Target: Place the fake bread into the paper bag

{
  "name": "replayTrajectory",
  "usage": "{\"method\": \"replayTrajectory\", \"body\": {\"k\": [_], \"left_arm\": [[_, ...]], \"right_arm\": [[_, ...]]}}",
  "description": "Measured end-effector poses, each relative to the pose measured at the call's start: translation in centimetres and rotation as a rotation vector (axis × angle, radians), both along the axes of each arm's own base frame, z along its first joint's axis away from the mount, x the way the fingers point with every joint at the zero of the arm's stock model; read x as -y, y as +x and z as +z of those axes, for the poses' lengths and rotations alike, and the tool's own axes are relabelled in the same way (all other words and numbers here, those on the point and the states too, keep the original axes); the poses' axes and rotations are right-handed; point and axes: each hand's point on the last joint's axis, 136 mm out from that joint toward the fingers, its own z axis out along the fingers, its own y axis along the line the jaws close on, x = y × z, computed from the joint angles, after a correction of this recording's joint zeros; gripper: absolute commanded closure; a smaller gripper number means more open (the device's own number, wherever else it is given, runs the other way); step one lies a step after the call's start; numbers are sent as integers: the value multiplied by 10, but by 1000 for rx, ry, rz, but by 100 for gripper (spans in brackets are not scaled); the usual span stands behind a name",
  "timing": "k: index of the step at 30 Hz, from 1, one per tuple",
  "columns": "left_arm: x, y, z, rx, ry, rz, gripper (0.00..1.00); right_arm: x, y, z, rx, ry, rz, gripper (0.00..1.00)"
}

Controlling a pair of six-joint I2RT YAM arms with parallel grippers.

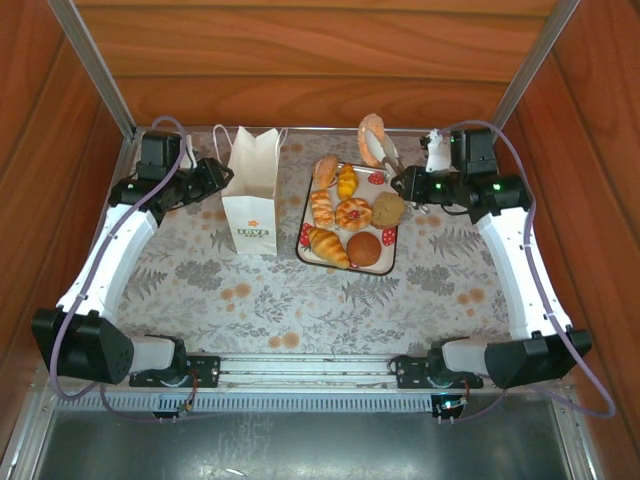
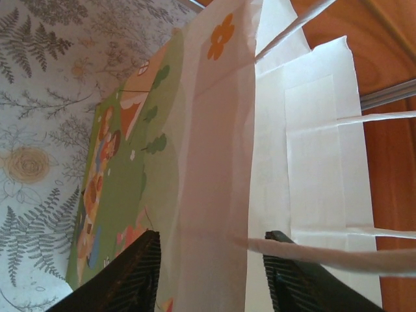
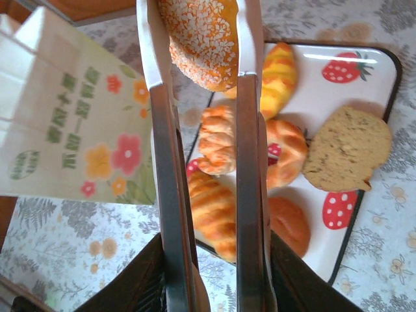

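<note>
Top external view first: we see the paper bag standing upright on the floral tablecloth, just left of the strawberry-print tray, with a narrow strip of cloth between the two edges. Most of the fake bread lies packed on that tray. One piece, a sugared ring, hangs above the tray's far edge, close to the wooden back wall.

From the right wrist we see the right gripper pressed onto a pair of metal tongs, and the tong tips clamp the ring. Below them lies the tray, and the bag stands off to the left.

From the left wrist we see the left gripper straddling the bag's upper side edge. Its fingers stand apart with paper between them, and a loop handle crosses the right one. They do not yet press the paper. In the overhead view this gripper sits at the bag's left side, near the left wall.

The bag's mouth faces up with free air above it. A broad band of cloth lies open between the tray's near rim and the arm bases.
</note>
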Motion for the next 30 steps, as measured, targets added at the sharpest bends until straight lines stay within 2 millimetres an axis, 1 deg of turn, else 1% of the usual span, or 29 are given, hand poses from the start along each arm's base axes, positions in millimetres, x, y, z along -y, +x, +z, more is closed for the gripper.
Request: {"method": "replayTrajectory", "body": {"k": [4,6,11,14,16,19,22,26,30], "left_arm": [[2,5,-5,-19,-6,0,62],[2,7,-6,-24,-10,3,65],[3,10,-5,-18,-19,11,72],[3,11,-3,-14,-27,17,78],[3,12,-2,-11,-33,22,82],[3,13,-1,-9,-38,25,85],[3,13,-1,-8,-41,31,87],[3,13,1,-8,-47,41,88],[2,12,2,4,-51,63,91]], "right_arm": [[-17,-14,31,64,26,52,66],[-23,-18,48,102,39,71,66],[-41,-27,97,220,73,122,66],[-57,-32,118,271,97,168,67],[-72,-36,127,292,113,211,67],[-96,-42,134,304,132,276,66],[-124,-47,132,302,139,343,66],[-159,-53,121,279,133,419,66],[-187,-57,104,235,120,463,66]]}}
